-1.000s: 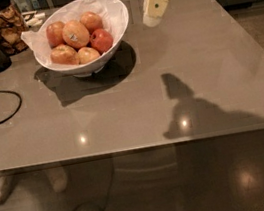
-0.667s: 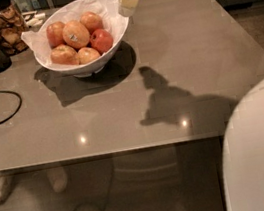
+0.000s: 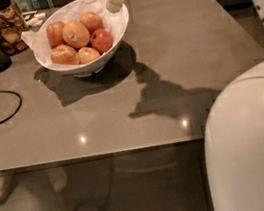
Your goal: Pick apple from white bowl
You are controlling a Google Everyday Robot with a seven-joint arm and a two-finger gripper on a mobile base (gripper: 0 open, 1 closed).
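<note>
The hand (image 3: 115,0) above the white bowl (image 3: 95,64) rim is cut off by the top edge.

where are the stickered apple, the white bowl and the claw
apple (image 3: 76,33): camera view, middle of its skin
white bowl (image 3: 92,67): camera view, front outer wall
claw (image 3: 114,6): camera view, its lower tip, over the bowl's far right rim
</note>
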